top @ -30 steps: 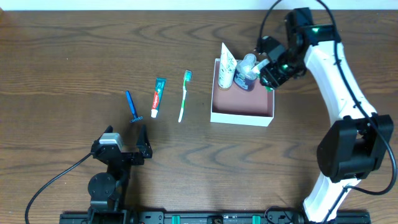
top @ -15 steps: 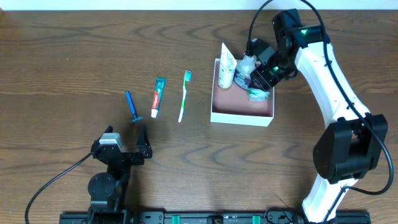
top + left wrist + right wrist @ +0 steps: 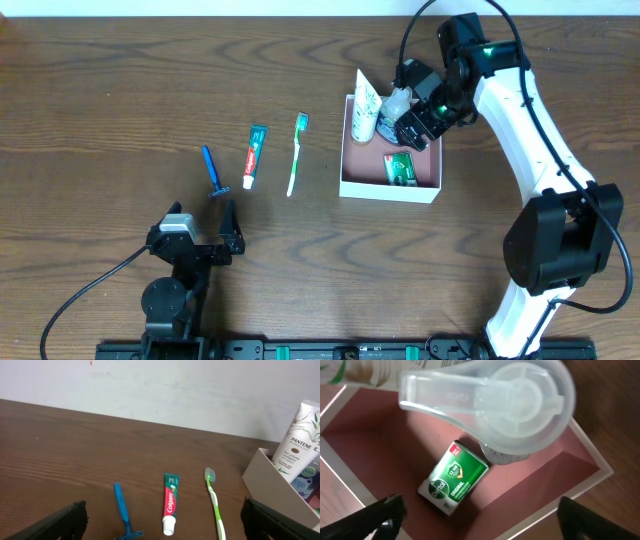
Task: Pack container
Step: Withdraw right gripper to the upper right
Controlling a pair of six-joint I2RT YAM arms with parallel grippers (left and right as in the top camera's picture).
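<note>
Right claw [image 3: 418,128] spread over container [image 3: 388,191], pump bottle [image 3: 395,106] just below, green box [image 3: 400,168] inside, left claw [image 3: 232,232] spread near razor [image 3: 212,172], toothpaste [image 3: 255,155], toothbrush [image 3: 296,155].

The container [image 3: 390,191] has white walls and a dusty pink floor. The small box [image 3: 400,168] is green with a red corner. The razor [image 3: 212,172] is blue, the toothbrush [image 3: 296,152] green and white, the table [image 3: 120,90] dark brown with wood grain.

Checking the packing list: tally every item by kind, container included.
Razor: 1
Toothpaste tube: 1
Toothbrush: 1
Pantene tube: 1
Clear-capped bottle: 1
Green box: 1
Container: 1
Total: 7
</note>
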